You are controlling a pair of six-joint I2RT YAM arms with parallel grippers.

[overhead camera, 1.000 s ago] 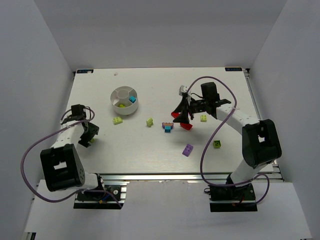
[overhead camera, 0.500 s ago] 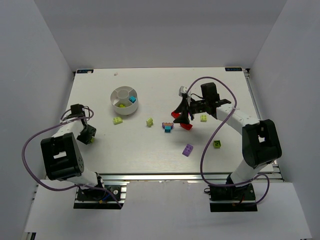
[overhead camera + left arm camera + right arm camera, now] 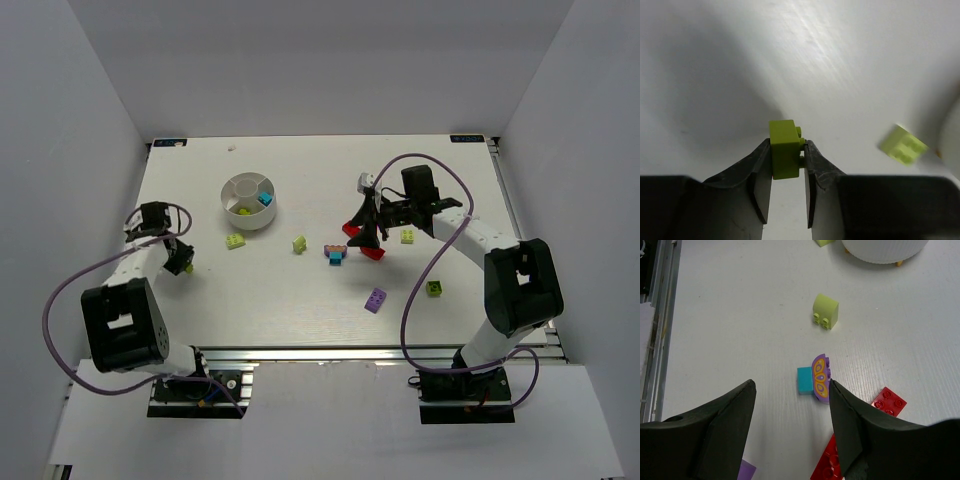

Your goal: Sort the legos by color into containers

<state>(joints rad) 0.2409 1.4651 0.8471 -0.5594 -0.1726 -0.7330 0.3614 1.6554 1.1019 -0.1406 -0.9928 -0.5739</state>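
Left end effector (image 3: 788,156) clamps lego (image 3: 784,150) near table (image 3: 152,295) edge

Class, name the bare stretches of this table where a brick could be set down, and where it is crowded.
Free: the far table behind the white dish; the near stretch between the left arm and the purple brick. Crowded: the red bricks and cyan-purple pair by the right fingers.
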